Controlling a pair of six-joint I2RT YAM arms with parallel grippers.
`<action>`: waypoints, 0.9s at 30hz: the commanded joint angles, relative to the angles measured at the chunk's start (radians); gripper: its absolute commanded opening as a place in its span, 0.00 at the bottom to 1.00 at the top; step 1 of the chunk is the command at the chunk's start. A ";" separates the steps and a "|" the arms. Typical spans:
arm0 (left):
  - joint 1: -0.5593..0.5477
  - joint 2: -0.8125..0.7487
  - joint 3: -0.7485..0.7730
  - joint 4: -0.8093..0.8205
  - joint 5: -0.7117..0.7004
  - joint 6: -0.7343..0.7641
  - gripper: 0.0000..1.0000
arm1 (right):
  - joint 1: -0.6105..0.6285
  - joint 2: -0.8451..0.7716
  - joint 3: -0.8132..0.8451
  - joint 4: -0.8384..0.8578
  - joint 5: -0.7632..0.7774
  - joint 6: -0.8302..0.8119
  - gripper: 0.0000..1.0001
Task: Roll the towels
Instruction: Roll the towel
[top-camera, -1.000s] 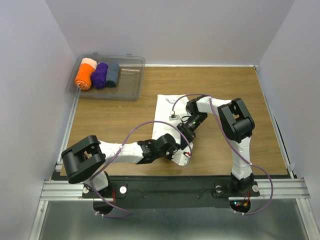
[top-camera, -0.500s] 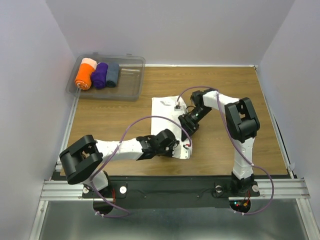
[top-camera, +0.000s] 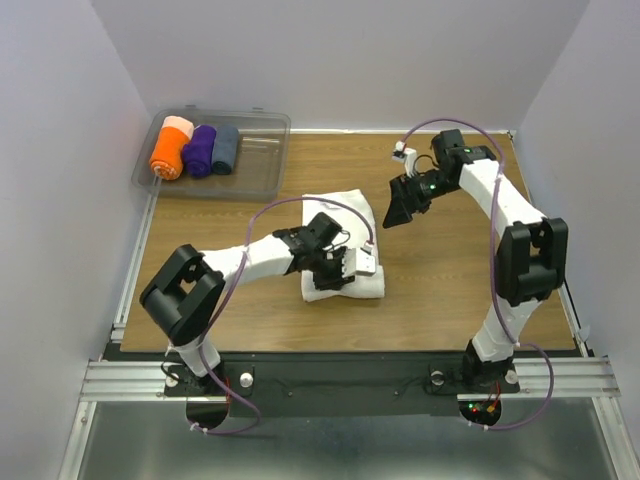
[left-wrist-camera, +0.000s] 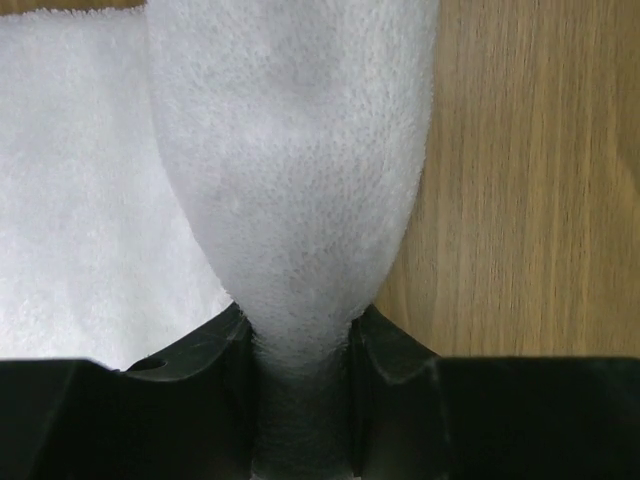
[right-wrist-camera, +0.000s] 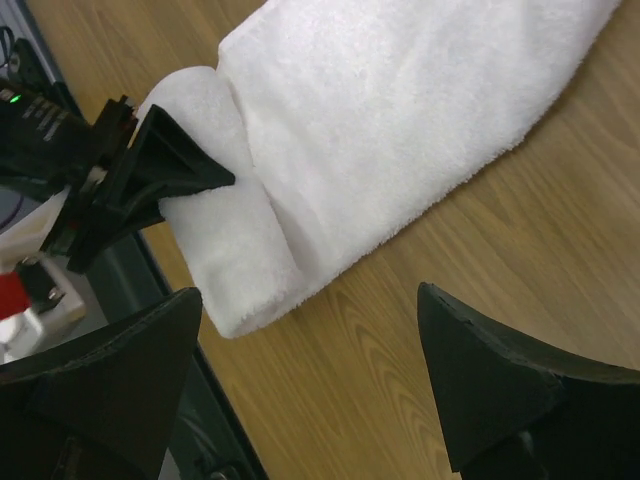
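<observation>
The white towel lies on the wooden table, its near end wound into a thick roll. My left gripper is shut on that rolled end. The left wrist view shows the roll pinched to a narrow neck between the jaws of the left gripper. My right gripper hangs open above the table, right of the towel and off it. In the right wrist view the towel and its roll lie beyond the empty right gripper, with the left gripper on the roll.
A clear plastic bin sits at the far left with an orange roll, a purple roll and a grey-blue roll inside. White walls enclose the table on three sides.
My right gripper opened, let go of the towel and rose away toward the far side of the table. The left gripper stayed nearly in place, still shut on the roll.
</observation>
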 joint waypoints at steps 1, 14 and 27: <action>0.085 0.140 0.081 -0.225 0.207 0.019 0.13 | -0.012 -0.136 0.002 0.022 0.042 -0.022 0.94; 0.263 0.522 0.469 -0.647 0.420 0.238 0.20 | 0.211 -0.462 -0.242 0.090 0.304 -0.199 1.00; 0.301 0.679 0.621 -0.796 0.428 0.298 0.24 | 0.584 -0.495 -0.551 0.512 0.592 -0.272 1.00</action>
